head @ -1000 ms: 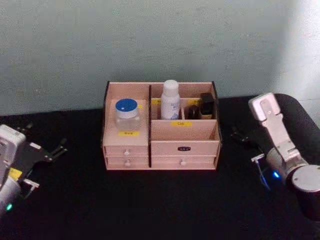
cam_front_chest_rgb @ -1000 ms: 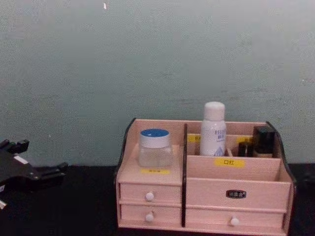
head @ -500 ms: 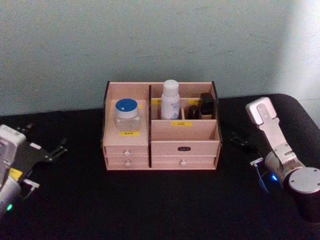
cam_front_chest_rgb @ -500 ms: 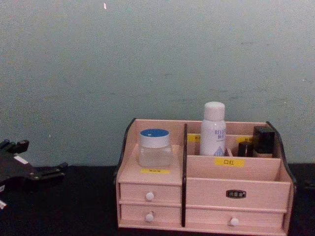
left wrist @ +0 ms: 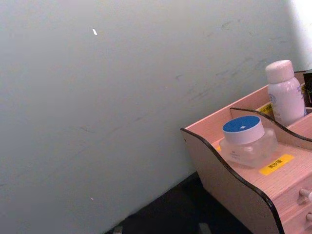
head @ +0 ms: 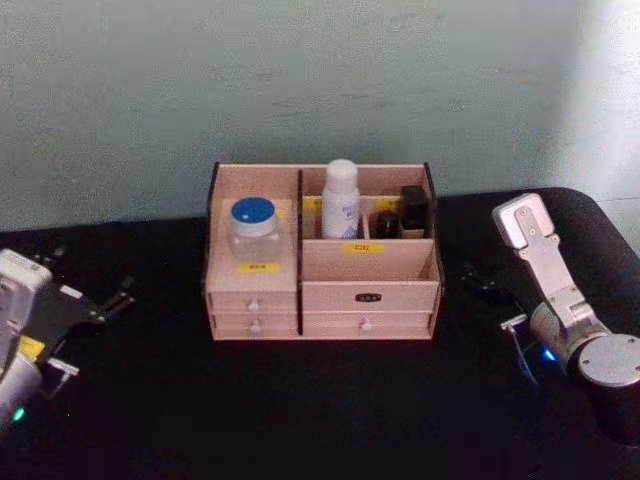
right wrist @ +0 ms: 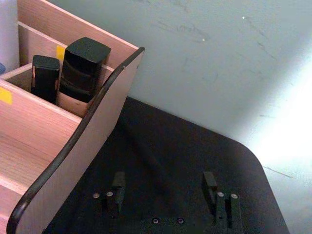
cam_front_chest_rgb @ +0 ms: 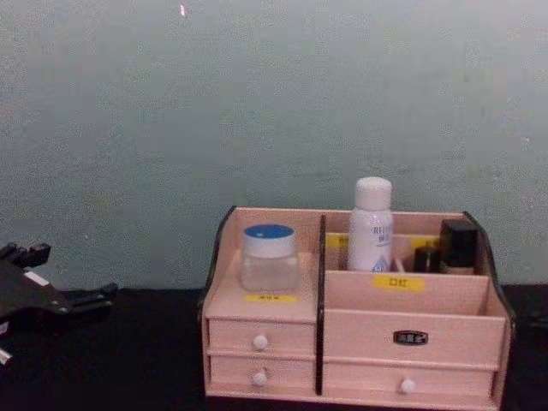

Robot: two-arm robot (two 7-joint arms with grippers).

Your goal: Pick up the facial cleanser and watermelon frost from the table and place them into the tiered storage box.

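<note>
- Head view puts the black table [head: 300,410] across the lower half of the frame, with the tiered storage box [head: 320,295] at centre, backed up near the pale wall.
- Both arms sit out at the frame's edges, well apart from the box, which to me suggests the placing is finished.
- At the lower right edge of the head view, the right gripper [right wrist: 168,190] hangs just above the table beside the box's dark side panel; in the right wrist view its two fingers stand apart with nothing between them.
- At the lower left edge, the left gripper [head: 110,300] points toward the box, and its claw looks spread apart and empty.
- In the upper middle of the box, the facial cleanser [head: 341,200] stands upright in a rear compartment right of the centre divider, tall enough to rise above the back wall.
- Left of that divider, the watermelon frost [head: 253,228] sits on the raised shelf above the left drawers, behind a yellow label.
- Smallest are the black containers [head: 405,212], tucked in the right rear compartment beside the bottle.
</note>
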